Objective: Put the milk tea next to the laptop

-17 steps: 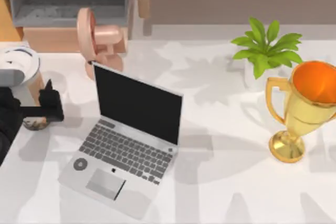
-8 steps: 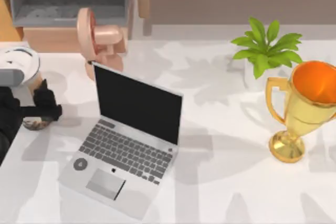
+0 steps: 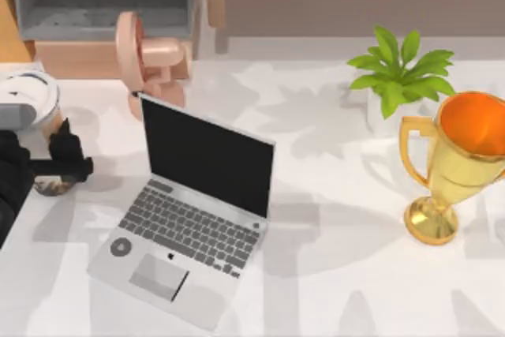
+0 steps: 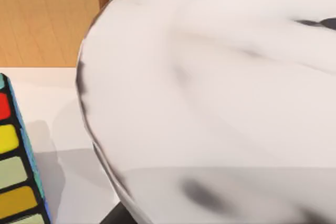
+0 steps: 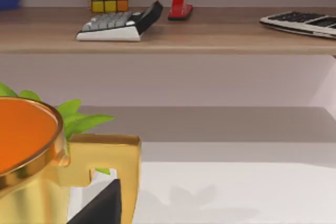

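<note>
The milk tea (image 3: 28,99), a clear cup with a white lid and dark pearls at its base, stands at the table's far left edge. My left gripper (image 3: 65,155) is shut around the cup's middle, with black fingers (image 3: 69,146) on its laptop side. In the left wrist view the cup's white lid (image 4: 220,93) looms very close. The silver laptop (image 3: 189,211) stands open a short way to the right of the cup, with a gap of bare table between them. A dark part of my right gripper (image 5: 100,208) shows beside the trophy.
A gold trophy cup (image 3: 458,163) and a potted plant (image 3: 398,76) stand at the right. A pink rounded object (image 3: 150,61) sits behind the laptop. A colour cube (image 4: 13,156) is close to the milk tea. White table lies bare in front and centre-right.
The left gripper's finger moved in toward the cup between the earliest frame and half a second ago. Nothing has moved since then.
</note>
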`<state>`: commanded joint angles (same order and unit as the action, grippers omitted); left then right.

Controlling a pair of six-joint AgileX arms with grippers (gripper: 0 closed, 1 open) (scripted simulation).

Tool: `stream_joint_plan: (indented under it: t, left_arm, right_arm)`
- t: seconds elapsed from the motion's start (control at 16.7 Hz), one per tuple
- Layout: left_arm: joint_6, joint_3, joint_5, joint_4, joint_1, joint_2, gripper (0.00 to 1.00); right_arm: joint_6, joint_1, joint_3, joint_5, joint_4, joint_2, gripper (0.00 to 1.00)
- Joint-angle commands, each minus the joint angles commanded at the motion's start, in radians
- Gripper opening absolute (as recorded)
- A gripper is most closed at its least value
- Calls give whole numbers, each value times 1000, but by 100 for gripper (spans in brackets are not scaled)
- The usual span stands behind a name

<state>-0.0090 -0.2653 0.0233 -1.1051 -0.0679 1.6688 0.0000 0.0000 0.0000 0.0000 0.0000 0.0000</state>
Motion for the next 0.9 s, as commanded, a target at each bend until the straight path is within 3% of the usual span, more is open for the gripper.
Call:
stream_joint_plan:
  t: [0.9]
  left_arm:
    - [2,-9,1,81,0,-70,0]
  right_arm:
    - [0,0,0,0,0,0,100]
